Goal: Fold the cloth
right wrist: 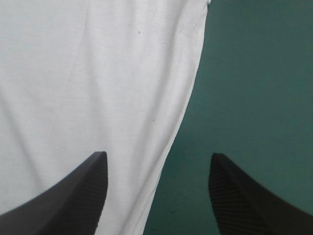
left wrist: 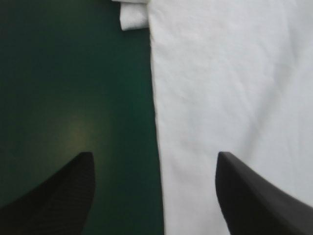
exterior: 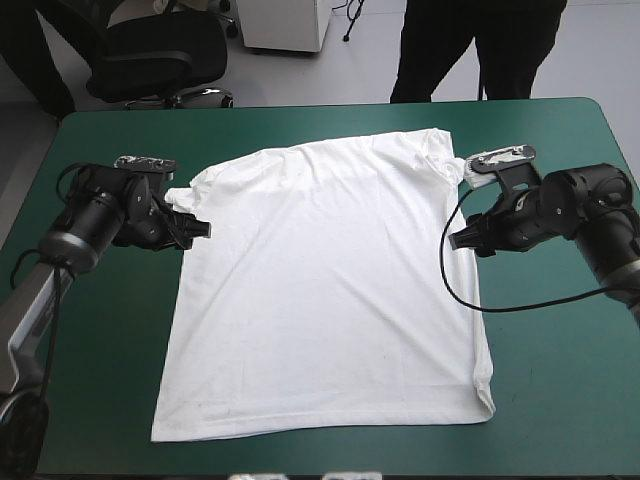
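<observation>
We find the T-shirt (exterior: 325, 290) spread flat in the middle of the teal-green cover (exterior: 560, 350), its sleeves toward the table's far edge and its hem toward the near edge, with shallow creases across the body. The left sleeve (exterior: 182, 196) pokes out as a small tuck; the right sleeve (exterior: 452, 160) lies bunched against the body. The left gripper (exterior: 203, 228) stands open, jaws well apart, straddling the shirt's left side edge just below that sleeve, one jaw over cloth and one over bare cover. The right gripper (exterior: 457, 240) is likewise open and straddles the right side edge. Neither holds anything. We judge the step in hand to be taking both side edges for a first fold. To do it well, we advise lowering each gripper straight onto its edge, catching both layers rather than the upper one alone, closing the two at matching points along the shirt, and lifting together so the cloth stays taut and square. An uneven grip would likely skew the fold.
</observation>
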You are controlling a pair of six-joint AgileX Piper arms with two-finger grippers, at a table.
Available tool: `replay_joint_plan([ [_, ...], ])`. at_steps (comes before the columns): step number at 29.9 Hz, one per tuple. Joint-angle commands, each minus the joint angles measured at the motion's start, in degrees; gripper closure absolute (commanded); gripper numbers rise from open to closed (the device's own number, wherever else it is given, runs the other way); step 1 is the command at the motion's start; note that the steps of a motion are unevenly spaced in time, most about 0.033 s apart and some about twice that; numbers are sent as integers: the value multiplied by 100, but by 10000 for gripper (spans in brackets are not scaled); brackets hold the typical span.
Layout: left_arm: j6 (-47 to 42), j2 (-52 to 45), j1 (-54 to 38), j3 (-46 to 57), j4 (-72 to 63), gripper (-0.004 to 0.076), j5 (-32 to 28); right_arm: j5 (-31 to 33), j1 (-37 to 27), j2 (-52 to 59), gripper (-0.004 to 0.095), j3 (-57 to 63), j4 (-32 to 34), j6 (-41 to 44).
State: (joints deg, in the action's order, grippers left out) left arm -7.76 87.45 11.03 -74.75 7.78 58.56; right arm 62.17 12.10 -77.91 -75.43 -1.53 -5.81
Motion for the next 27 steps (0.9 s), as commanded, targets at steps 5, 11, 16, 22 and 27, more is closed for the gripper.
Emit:
replay_joint_plan([
  [5,229,985,-438,-835,-398,225,-224,-306,1,-102,334,-215,24,-190],
  [11,368,1632,-465,-1145,-654,265,-425,-359,1,-233,341,-312,24,-245],
  [16,521,2071,-465,-1145,-923,311,-373,-488,1,-318,344,-312,46,-293],
  [22,538,2243,-465,-1145,-977,358,-373,-540,1,-508,344,-393,153,-293],
  [27,538,2243,-465,-1145,-990,568,-361,-631,1,-746,344,-658,242,-293],
])
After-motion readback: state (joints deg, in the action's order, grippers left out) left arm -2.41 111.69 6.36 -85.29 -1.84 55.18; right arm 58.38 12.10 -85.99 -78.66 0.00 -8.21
